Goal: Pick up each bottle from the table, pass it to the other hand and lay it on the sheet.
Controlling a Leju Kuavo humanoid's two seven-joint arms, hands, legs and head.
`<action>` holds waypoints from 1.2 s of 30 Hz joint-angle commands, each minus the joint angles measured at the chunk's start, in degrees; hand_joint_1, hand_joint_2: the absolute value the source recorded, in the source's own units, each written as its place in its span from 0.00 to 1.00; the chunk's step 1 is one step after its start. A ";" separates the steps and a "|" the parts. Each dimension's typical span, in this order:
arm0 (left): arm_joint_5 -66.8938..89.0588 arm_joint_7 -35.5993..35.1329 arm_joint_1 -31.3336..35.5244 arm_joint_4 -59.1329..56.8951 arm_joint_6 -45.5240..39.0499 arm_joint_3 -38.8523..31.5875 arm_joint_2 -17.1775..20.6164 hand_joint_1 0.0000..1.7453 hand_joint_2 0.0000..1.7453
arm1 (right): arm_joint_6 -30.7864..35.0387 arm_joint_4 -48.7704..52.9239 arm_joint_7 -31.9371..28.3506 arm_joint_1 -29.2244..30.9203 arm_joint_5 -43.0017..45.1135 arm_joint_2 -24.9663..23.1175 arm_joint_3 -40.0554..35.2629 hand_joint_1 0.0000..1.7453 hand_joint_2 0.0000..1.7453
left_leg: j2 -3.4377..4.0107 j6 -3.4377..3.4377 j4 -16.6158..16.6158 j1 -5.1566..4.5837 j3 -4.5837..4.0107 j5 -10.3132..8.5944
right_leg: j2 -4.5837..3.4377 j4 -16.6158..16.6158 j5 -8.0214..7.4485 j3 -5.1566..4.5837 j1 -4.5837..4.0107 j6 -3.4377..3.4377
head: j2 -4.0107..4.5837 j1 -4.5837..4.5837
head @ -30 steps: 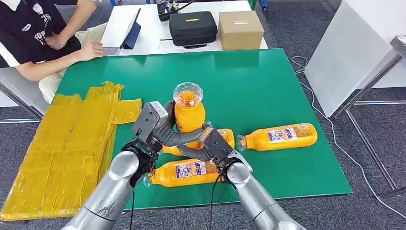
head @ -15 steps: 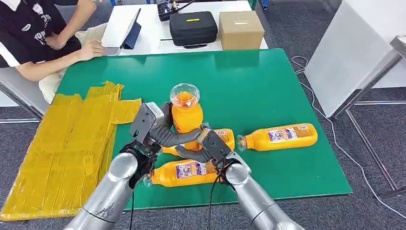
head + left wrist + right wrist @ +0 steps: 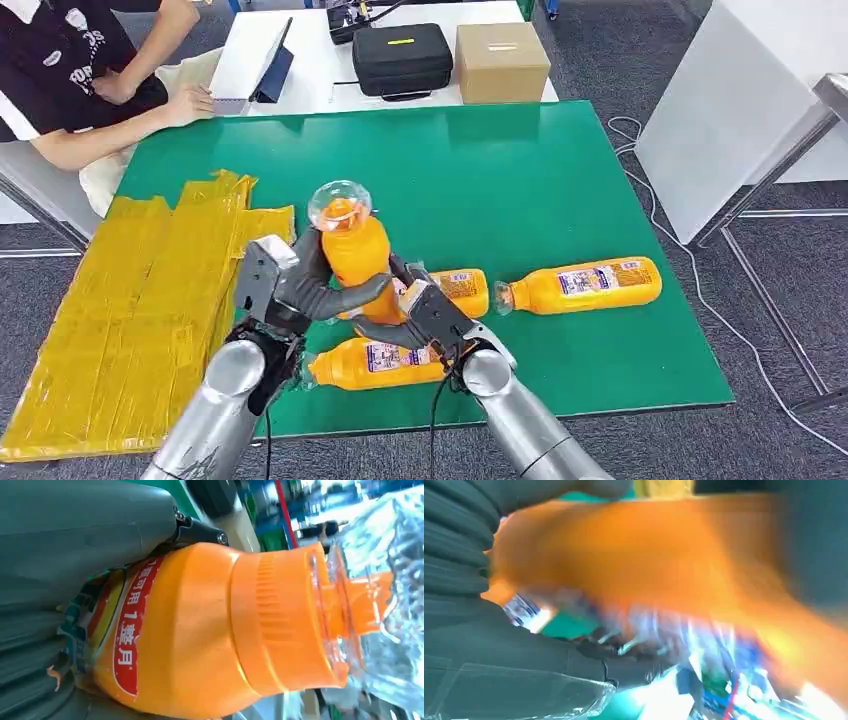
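Orange bottle (image 3: 353,252) within left hand (image 3: 300,285)

The head view looks forward and down from high on the robot onto the green table (image 3: 560,190), wide enough to take in the yellow sheet (image 3: 130,310) at its left end and a white desk (image 3: 320,60) beyond. The left wrist view sits very close behind the left hand (image 3: 290,290), turned on its side, with the held bottle (image 3: 225,630) across most of it. The right wrist view is closer still behind the right hand (image 3: 420,315) and heavily blurred. All 3 views share that 1 bottle, upright in the head view.
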State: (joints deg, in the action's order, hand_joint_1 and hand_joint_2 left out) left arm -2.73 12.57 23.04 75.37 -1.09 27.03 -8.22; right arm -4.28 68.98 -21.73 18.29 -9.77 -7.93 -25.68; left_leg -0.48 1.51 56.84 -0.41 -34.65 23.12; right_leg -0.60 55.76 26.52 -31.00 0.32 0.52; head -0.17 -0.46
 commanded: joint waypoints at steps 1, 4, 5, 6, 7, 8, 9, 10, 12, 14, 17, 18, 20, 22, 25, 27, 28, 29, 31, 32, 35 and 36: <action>4.82 2.04 -8.50 10.23 -2.05 -13.87 7.77 1.00 1.00 | 3.38 10.60 -0.88 -3.17 -1.82 3.81 2.99 0.00 1.00 | 0.16 -0.11 -0.05 0.05 0.23 0.10 | -0.09 -0.12 0.03 0.23 -0.04 -0.01 | 0.00 -0.02; 5.04 2.10 -8.86 10.53 -1.52 -14.28 7.45 1.00 1.00 | 3.32 10.76 -0.85 -3.27 -1.94 3.74 3.03 0.00 1.00 | 0.20 -0.08 -0.08 0.01 0.22 0.11 | -0.14 -0.11 0.04 0.22 0.00 0.01 | 0.00 -0.04; 5.20 2.05 -8.74 10.42 -1.46 -14.22 7.19 1.00 1.00 | 3.31 10.57 -0.84 -3.20 -1.95 3.62 2.98 0.00 1.00 | 0.15 -0.07 -0.05 0.00 0.13 0.08 | -0.10 -0.07 0.03 0.13 0.00 0.01 | 0.00 -0.04; 6.78 1.75 -9.08 10.75 -2.33 -14.58 7.54 1.00 1.00 | 4.36 11.03 -1.14 -3.38 -3.27 3.93 2.88 0.00 1.00 | 0.15 -0.10 -0.03 0.03 0.20 0.13 | -0.07 -0.09 0.07 0.22 -0.03 0.01 | 0.00 -0.02; 7.37 1.92 -10.00 11.74 -3.09 -15.55 8.23 1.00 1.00 | 4.51 11.94 -1.18 -3.87 -3.37 4.31 3.17 0.00 1.00 | 0.05 -0.06 -0.04 0.01 0.04 0.03 | -0.01 -0.05 0.02 0.05 0.00 0.00 | 0.00 -0.06; 8.24 2.42 -11.39 13.13 -3.76 -16.93 9.56 1.00 1.00 | 5.17 13.57 -1.25 -4.82 -3.67 4.82 4.00 0.00 1.00 | 0.08 -0.12 -0.01 0.07 0.24 0.14 | 0.03 -0.13 0.09 0.31 -0.06 0.01 | 0.00 -0.04; 8.79 2.73 -12.10 13.74 -4.33 -18.06 10.06 1.00 1.00 | 5.46 14.62 -1.26 -5.54 -3.78 5.28 4.73 0.00 1.00 | 0.13 -0.11 -0.06 0.04 0.22 0.11 | -0.03 -0.13 0.07 0.24 -0.02 0.00 | 0.00 -0.04; 10.66 3.19 -12.70 14.28 -5.17 -19.08 10.08 1.00 1.00 | 6.17 16.08 -1.37 -6.45 -4.44 5.73 5.72 0.00 1.00 | 0.06 -0.07 -0.07 -0.01 0.08 0.05 | -0.02 -0.08 0.03 0.11 0.03 0.00 | 0.00 -0.07; 19.54 2.95 -13.61 15.92 -10.64 -20.53 7.62 1.00 1.00 | 8.70 20.12 -1.13 -9.15 -7.69 7.05 8.99 0.00 1.00 | 0.05 -0.09 -0.05 0.01 0.10 0.07 | 0.02 -0.10 0.05 0.15 0.00 0.00 | 0.00 -0.02; 22.13 2.34 -14.06 16.87 -11.90 -20.15 6.62 1.00 1.00 | 9.39 21.58 -1.03 -10.20 -8.53 7.69 10.21 0.00 1.00 | -0.15 -0.09 0.00 0.05 0.09 0.10 | 0.22 -0.12 0.12 0.22 -0.04 0.01 | 0.00 -0.04; 36.29 0.68 -12.60 16.04 -18.55 -19.11 5.60 1.00 1.00 | 14.83 24.16 -0.67 -12.64 -14.14 8.39 12.58 0.00 1.00 | -0.23 -0.06 0.00 0.02 0.00 0.06 | 0.28 -0.11 0.09 0.12 0.01 0.02 | -0.02 -0.04; 38.79 0.11 -11.72 15.38 -19.52 -18.90 5.53 1.00 1.00 | 15.79 25.23 -0.77 -13.46 -14.72 8.62 13.31 0.00 1.00 | -0.28 -0.07 0.01 0.04 0.02 0.07 | 0.34 -0.12 0.10 0.18 0.00 0.03 | 0.00 -0.02; 43.70 -1.21 -9.34 12.91 -20.63 -18.36 6.16 1.00 1.00 | 19.16 28.63 -0.66 -16.23 -17.64 8.43 14.60 0.00 1.00 | -0.32 -0.08 0.02 0.03 0.00 0.04 | 0.40 -0.10 0.10 0.16 0.01 0.02 | 0.00 -0.04; 48.52 -2.65 -8.01 10.65 -23.37 -18.61 5.97 1.00 1.00 | 20.10 30.85 0.35 -18.55 -19.54 8.66 14.78 0.00 1.00 | -0.42 -0.14 0.05 0.07 0.17 0.13 | 0.54 -0.15 0.20 0.40 -0.04 0.01 | -0.02 -0.04; 57.73 -3.54 -5.49 6.17 -26.52 -17.10 5.92 1.00 1.00 | 22.47 33.55 1.61 -21.67 -21.86 9.41 14.79 0.00 1.00 | -0.34 -0.07 -0.03 -0.04 0.01 0.01 | 0.39 -0.09 0.09 0.13 0.07 0.00 | 0.00 -0.04; 68.00 -4.01 -2.51 0.95 -29.32 -14.48 6.18 1.00 1.00 | 23.64 35.09 1.77 -23.47 -22.11 9.58 15.27 0.00 1.00 | -0.40 -0.07 -0.03 -0.02 0.06 0.01 | 0.45 -0.11 0.11 0.18 0.06 0.00 | 0.00 -0.02; 73.08 -5.26 -1.23 -1.79 -31.19 -13.37 6.07 1.00 1.00 | 24.25 35.40 2.12 -23.87 -22.18 9.57 15.37 0.00 1.00 | -0.56 -0.12 -0.03 0.02 0.16 0.04 | 0.64 -0.16 0.17 0.36 0.02 0.00 | 0.00 -0.04; 80.12 -6.23 0.04 -4.65 -33.82 -11.70 6.34 1.00 1.00 | 24.28 35.39 2.25 -23.81 -22.18 9.83 15.14 0.00 1.00 | -0.54 -0.07 -0.04 -0.01 0.10 -0.01 | 0.59 -0.13 0.13 0.24 0.06 0.00 | -0.02 -0.02; 86.91 -9.15 2.11 -10.30 -35.30 -10.15 5.53 1.00 1.00 | 24.12 34.40 2.62 -22.67 -22.04 10.03 14.67 0.00 1.00 | -0.66 -0.14 -0.02 0.08 0.29 0.06 | 0.78 -0.26 0.19 0.55 -0.03 0.01 | 0.00 -0.04; 89.61 -9.87 3.17 -13.16 -35.99 -9.02 5.70 1.00 1.00 | 24.00 33.96 2.85 -22.18 -22.13 10.03 14.34 0.00 1.00 | -0.56 -0.15 -0.03 0.08 0.38 0.10 | 0.70 -0.30 0.19 0.63 -0.04 0.02 | 0.00 -0.04; 92.73 -13.72 5.35 -20.24 -38.91 -6.28 6.72 1.00 1.00 | 24.24 32.81 3.12 -21.37 -22.38 9.87 13.72 0.00 1.00 | -0.22 -0.10 -0.07 0.02 0.29 0.05 | 0.31 -0.22 0.06 0.43 0.01 0.03 | 0.00 -0.02; 92.73 -14.03 5.52 -20.67 -38.91 -5.69 7.32 1.00 1.00 | 24.29 32.62 3.14 -21.34 -22.35 9.88 13.66 0.00 1.00 | -0.12 -0.07 -0.07 -0.04 0.22 0.02 | 0.17 -0.15 0.04 0.28 0.07 0.02 | -0.02 -0.04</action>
State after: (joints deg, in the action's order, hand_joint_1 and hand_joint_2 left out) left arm 85.64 3.24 20.57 75.38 -36.54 13.65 -2.10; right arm 19.67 102.68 -19.30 -4.13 -31.98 0.79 -12.09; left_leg -0.46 1.52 56.84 -0.44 -34.66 23.14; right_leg -0.63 55.73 26.53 -31.02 0.39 0.52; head -0.20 -0.50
